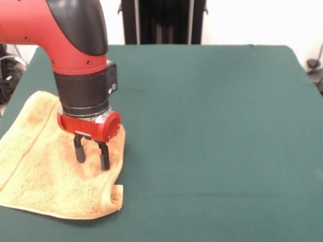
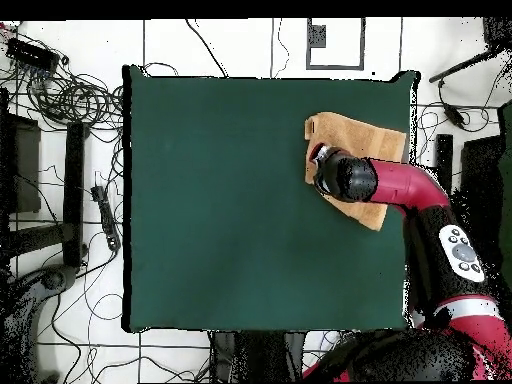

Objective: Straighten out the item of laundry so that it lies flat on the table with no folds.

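The orange-tan terry towel (image 1: 45, 171) lies at the left side of the dark green table (image 1: 212, 126) in the front view, with its near right corner curled into a small flap. In the overhead view the towel (image 2: 352, 135) sits near the table's (image 2: 240, 200) far right corner, partly hidden under the arm. My gripper (image 1: 92, 157) points straight down over the towel's right part, its two black fingers (image 1: 104, 156) a little apart with nothing between them, tips at or just above the cloth. No white tag shows.
The red and black arm (image 2: 400, 185) reaches in from the right in the overhead view. Cables and stands (image 2: 60, 100) lie on the floor around the table. The towel's left edge reaches the table's edge (image 1: 10, 121) in the front view.
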